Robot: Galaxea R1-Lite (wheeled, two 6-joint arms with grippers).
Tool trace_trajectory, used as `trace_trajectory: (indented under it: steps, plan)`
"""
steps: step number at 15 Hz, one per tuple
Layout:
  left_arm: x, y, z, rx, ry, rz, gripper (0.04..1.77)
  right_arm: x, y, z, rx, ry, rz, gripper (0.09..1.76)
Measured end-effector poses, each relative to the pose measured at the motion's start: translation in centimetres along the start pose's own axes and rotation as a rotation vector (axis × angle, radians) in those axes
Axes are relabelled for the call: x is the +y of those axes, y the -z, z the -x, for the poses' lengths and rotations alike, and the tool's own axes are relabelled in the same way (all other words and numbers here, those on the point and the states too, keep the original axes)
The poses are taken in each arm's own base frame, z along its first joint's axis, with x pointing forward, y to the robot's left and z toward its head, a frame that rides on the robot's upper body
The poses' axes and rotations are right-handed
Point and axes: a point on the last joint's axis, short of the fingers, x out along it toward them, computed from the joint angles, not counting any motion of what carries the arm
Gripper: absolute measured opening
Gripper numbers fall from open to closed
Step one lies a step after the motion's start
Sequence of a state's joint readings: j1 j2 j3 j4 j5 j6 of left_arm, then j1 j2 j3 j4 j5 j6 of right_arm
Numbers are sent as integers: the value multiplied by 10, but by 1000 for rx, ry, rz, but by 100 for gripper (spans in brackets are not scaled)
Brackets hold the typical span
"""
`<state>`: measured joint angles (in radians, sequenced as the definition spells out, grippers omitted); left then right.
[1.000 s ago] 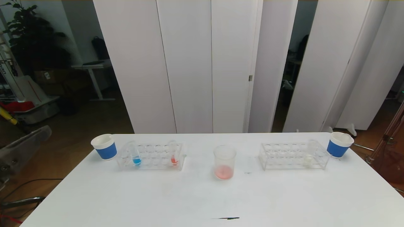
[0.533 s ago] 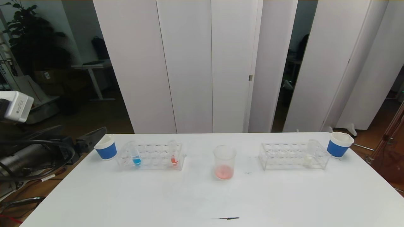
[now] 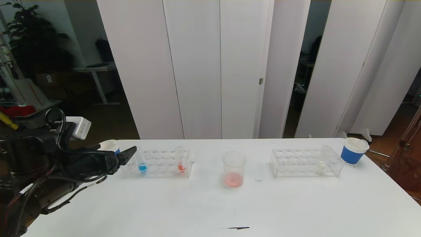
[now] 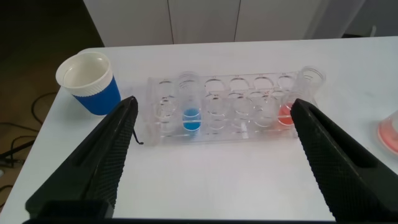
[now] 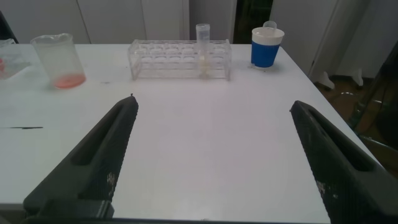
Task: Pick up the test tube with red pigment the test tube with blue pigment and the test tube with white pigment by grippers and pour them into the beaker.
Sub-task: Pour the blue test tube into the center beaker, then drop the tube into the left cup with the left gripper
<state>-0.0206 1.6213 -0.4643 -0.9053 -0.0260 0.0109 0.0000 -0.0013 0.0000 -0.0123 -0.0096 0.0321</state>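
Observation:
The test tube with blue pigment (image 3: 142, 163) (image 4: 191, 113) and the test tube with red pigment (image 3: 181, 162) (image 4: 286, 114) stand upright in the clear left rack (image 3: 158, 171) (image 4: 239, 132). The test tube with white pigment (image 3: 320, 164) (image 5: 203, 53) stands in the right rack (image 3: 296, 171) (image 5: 168, 62). Between the racks stands the beaker (image 3: 234, 161) (image 5: 56, 53), with pink-red liquid at its bottom. My left gripper (image 3: 122, 156) (image 4: 212, 102) is open and empty, just left of the left rack and facing it. My right gripper (image 5: 212, 102) hangs open over bare table near the front edge, outside the head view.
A blue-banded paper cup (image 3: 109, 144) (image 4: 90, 81) stands left of the left rack, partly hidden behind my left gripper. Another cup (image 3: 353, 150) (image 5: 267, 46) sits at the far right corner. A thin dark mark (image 3: 238, 227) lies on the white table (image 3: 210, 204) near its front.
My left arm has swung in from the left edge and moved right over the table corner, bringing its open gripper up beside the left rack. Nothing else has moved.

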Motion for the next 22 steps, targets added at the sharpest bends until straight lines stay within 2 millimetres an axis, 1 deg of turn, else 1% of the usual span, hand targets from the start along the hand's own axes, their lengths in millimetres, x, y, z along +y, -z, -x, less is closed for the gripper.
trace_trajectory:
  steps: [4, 7, 12, 16, 19, 22]
  plan:
    - [0, 25, -28, 41, -1, 4, 175, 0, 0, 0, 0, -1, 0, 175]
    - [1, 37, -47, 41, -3, 14, 175, 0, 0, 0, 0, 0, 0, 175]
    - [2, 49, -82, 40, -13, 86, 175, 0, 0, 0, 0, 0, 0, 175]
    - [9, 54, -109, -2, -41, 99, 175, 0, 0, 0, 0, 0, 0, 175]
    - [12, 64, -122, 7, -51, 103, 175, 0, 0, 0, 0, 0, 0, 175]
    - [13, 70, -129, 0, -65, 114, 175, 0, 0, 0, 0, 0, 0, 175]
